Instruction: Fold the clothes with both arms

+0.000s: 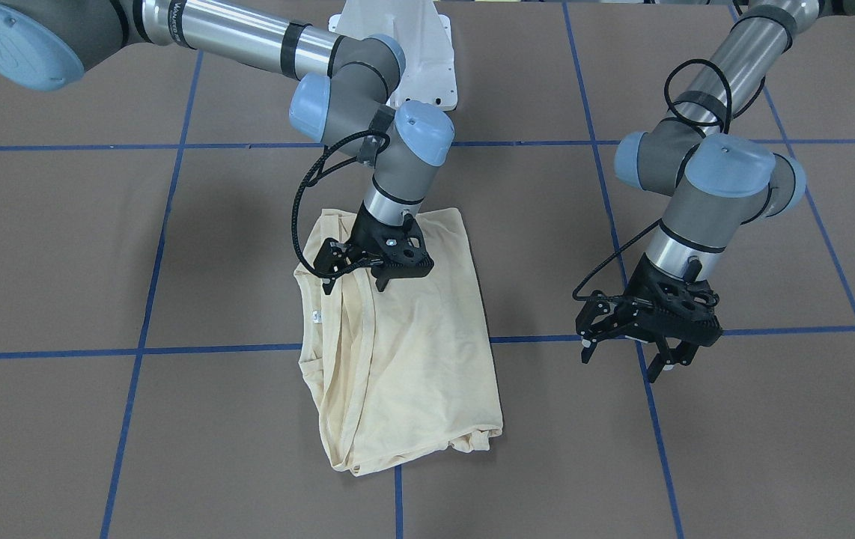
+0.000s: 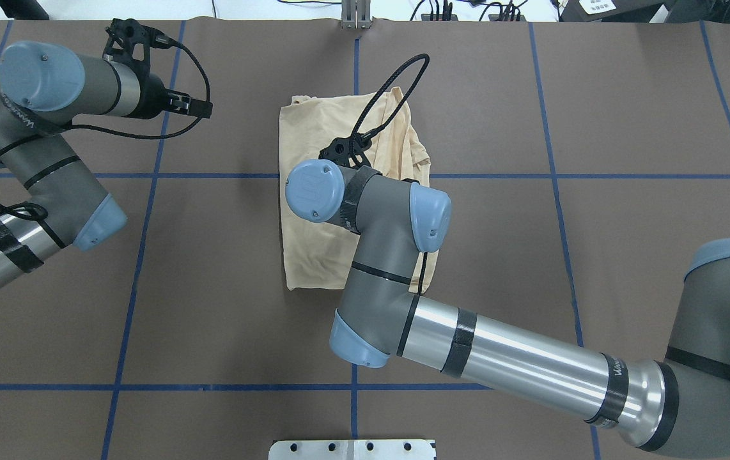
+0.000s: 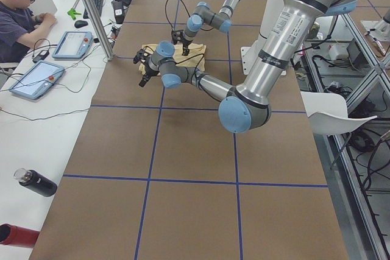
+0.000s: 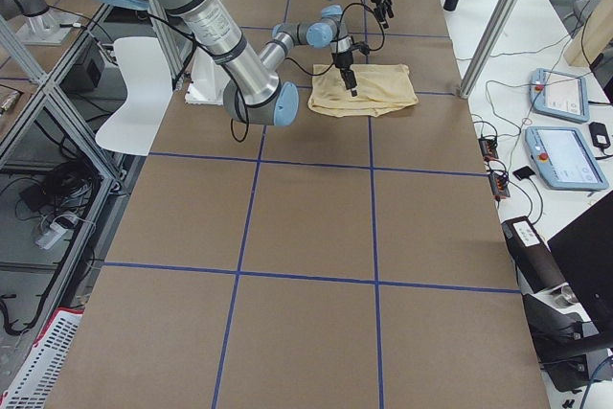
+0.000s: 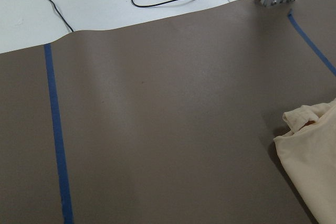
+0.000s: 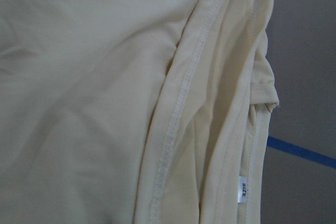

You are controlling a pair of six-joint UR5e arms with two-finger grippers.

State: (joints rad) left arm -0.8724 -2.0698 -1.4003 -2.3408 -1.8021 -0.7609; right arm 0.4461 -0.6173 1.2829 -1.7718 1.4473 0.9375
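Table [image 2: 627,96]: brown-covered surface, the largest item, divided into large squares by blue tape lines [image 2: 557,191]; a white pedestal [image 1: 416,45] stands at the middle of the robot-side long edge. Right arm [image 2: 518,361]: silver-grey tube with light blue joint caps, entering from the robot-side edge and reaching over the table's middle, its wrist bent down above the garment. Left arm [image 2: 39,166]: same build, folded back on itself over the robot's-left part of the table, with its wrist pointing toward the operators' long edge. T-shirt [image 1: 420,359]: pale cream-yellow, folded into a rough rectangle with layered edges and hems along one side, lying flat about midway along the table, between its centre and the operators' edge, straddling a tape line. Right gripper [image 1: 356,283]: black, fingers spread apart, tips at the robot-side end of the shirt; whether they touch the fabric cannot be told. Left gripper [image 1: 628,355]: black, fingers spread, holding nothing, over bare table well apart from the shirt. Neck label [image 6: 242,190]: small, white, printed "SIZE", at the shirt's layered edge.
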